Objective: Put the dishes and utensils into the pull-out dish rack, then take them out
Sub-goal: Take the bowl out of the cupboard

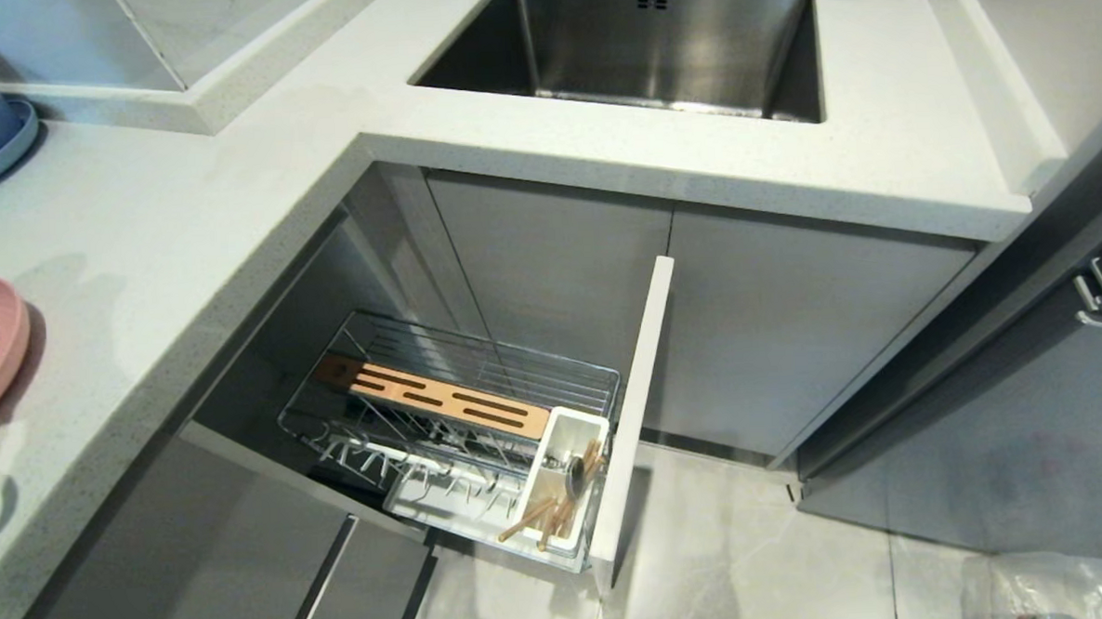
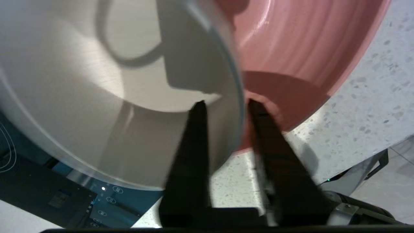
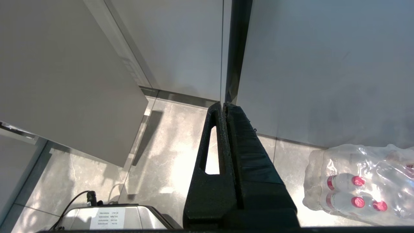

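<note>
I see the L gripper over the countertop, fingers a bit apart, straddling the rim of the cream bowl; can't tell if they're pinching it or loose. Bowl sits tilted against the pink plate, which lies on the counter. R gripper is parked low by the cabinet fronts w/ fingers pressed together, nothing in it. Pull-out rack is out; chopsticks and spoon stand in its white cup.
</note>
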Controlling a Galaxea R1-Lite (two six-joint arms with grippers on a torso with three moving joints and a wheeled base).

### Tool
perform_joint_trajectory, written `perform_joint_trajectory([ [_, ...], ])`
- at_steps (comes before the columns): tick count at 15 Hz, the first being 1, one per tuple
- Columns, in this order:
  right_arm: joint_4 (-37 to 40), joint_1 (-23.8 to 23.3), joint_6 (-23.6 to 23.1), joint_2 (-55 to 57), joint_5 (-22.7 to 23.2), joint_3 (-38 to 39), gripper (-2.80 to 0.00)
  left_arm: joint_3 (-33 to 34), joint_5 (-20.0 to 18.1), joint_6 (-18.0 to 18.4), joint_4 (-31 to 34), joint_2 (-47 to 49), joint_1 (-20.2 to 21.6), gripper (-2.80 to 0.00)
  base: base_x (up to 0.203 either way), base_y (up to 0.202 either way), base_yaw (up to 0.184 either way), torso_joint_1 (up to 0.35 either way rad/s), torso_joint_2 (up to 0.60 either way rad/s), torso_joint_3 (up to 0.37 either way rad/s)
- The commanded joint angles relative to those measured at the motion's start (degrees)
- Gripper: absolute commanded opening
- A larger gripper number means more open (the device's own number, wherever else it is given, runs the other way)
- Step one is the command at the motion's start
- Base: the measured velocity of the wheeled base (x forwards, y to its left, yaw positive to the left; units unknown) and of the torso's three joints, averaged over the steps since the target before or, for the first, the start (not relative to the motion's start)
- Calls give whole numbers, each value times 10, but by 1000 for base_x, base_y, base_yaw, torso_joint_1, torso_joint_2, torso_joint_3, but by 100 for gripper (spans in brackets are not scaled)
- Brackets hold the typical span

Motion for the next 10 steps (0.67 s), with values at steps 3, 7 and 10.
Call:
perform_joint_trajectory([
  [3,0,0,0,0,0,1,-280,0,-1,0,-2,-1,0,0,0,0,0,0,0,0],
  [7,0,0,0,0,0,1,-280,0,1,-7,-34,-30,2,0,0,0,0,0,0,0],
  [10,0,0,0,0,0,1,-280,4,-7,-44,-84,-87,2,0,0,0,0,0,0,0],
])
